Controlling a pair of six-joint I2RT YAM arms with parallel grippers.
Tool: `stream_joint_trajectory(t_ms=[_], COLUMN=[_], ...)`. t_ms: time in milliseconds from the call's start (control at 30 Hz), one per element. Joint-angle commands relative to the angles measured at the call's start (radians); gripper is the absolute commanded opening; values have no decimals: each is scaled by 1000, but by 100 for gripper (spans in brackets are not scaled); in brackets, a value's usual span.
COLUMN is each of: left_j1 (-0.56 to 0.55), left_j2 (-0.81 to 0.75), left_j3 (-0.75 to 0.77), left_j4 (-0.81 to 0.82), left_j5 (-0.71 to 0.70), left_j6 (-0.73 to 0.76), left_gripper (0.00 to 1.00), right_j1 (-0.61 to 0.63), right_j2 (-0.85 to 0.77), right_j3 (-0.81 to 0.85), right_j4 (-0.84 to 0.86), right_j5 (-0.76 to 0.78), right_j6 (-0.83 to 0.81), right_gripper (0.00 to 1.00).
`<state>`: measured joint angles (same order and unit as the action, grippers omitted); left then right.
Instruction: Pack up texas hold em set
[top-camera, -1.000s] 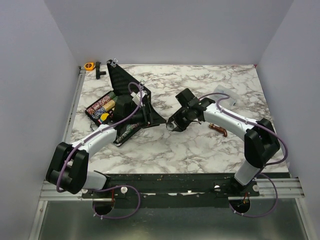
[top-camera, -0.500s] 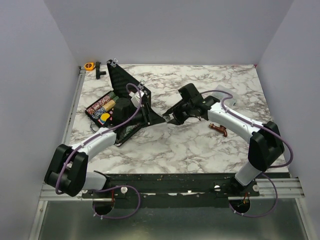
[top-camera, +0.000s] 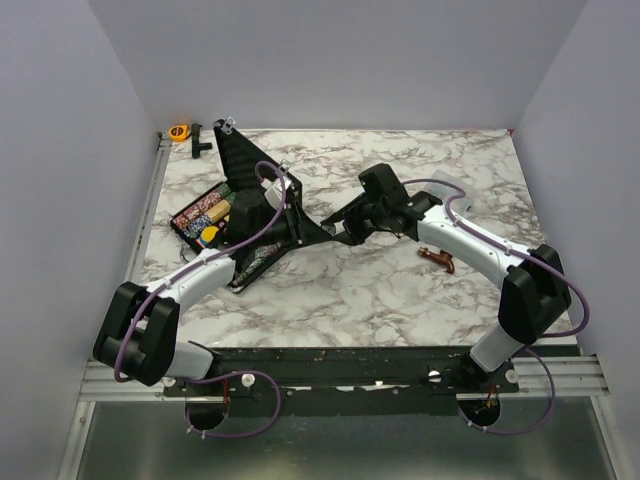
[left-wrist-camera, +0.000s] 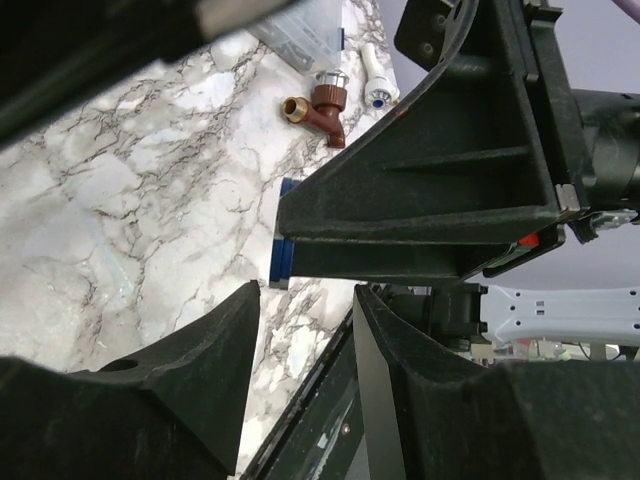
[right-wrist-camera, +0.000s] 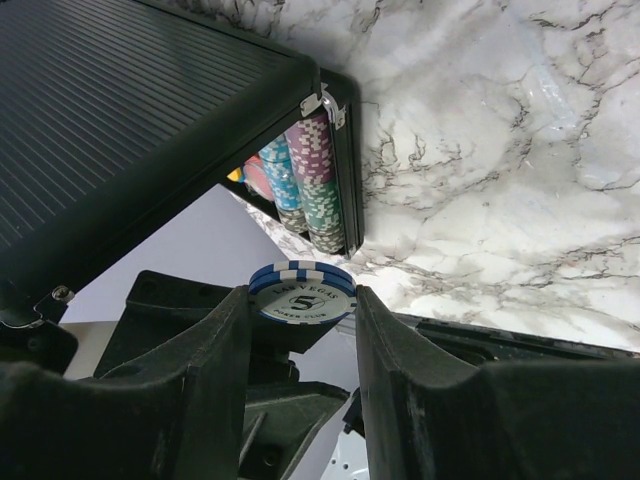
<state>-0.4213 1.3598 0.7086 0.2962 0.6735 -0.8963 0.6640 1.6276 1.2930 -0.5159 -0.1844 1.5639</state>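
The black hinged case (top-camera: 238, 160) stands open at the left of the table, its ribbed lid raised over rows of multicoloured chips (top-camera: 203, 215). My right gripper (top-camera: 338, 222) is shut on a small stack of blue-and-white chips (right-wrist-camera: 302, 292), held off the table just right of the case. The lid (right-wrist-camera: 130, 110) and the chip rows (right-wrist-camera: 315, 185) show beyond it in the right wrist view. My left gripper (top-camera: 305, 232) is by the case's right side, pointing at the right gripper. Its jaws (left-wrist-camera: 308, 295) are apart with nothing between them. The blue chips (left-wrist-camera: 283, 250) show past them.
A brown tap fitting (top-camera: 437, 258) lies on the marble to the right, also in the left wrist view (left-wrist-camera: 318, 105). A clear plastic bag (top-camera: 455, 195) lies behind it. An orange tape roll (top-camera: 179, 131) and a small black part (top-camera: 197, 140) sit at the far left corner.
My right gripper has carried the blue chips up and back toward the case's right side. The left arm has barely moved.
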Motion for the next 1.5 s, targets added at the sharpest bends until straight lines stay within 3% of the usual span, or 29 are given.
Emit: stream_joint_trajectory(t_ms=[0,300,500,633,800,900,1000,1167,1300,1467], left_j1=[-5,-5,-5,-5,-5,-5,-7,-6,-5,36], left_j2=[18,7,1,-3,-20,-25,-23,7,39,36], left_j3=[53,72,80,95,96,104,112,134,167,209], left_j4=[-1,-56,-89,-136,-159,-183,-211,-292,-435,-657], left_j5=[8,-35,-60,-92,-129,-144,-156,-153,-149,-206], left_j6=[32,73,94,121,163,191,221,269,289,313], left_gripper=[42,39,20,0,0,0,0,0,0,0], right_j1=[0,12,13,14,14,14,14,12,8,-9], right_j2=[-23,-24,-28,-36,-64,-85,-107,-137,-161,-198], right_j3=[9,9,-4,-28,-108,-142,-174,-169,-124,-101], right_j4=[28,42,55,83,217,240,273,225,114,15], right_j5=[-39,-41,-46,-56,-63,-30,-22,46,165,363], right_j6=[15,21,24,23,-17,-54,-107,-202,-309,-475], right_gripper=[1,1,1,1,1,19,50,80,92,94])
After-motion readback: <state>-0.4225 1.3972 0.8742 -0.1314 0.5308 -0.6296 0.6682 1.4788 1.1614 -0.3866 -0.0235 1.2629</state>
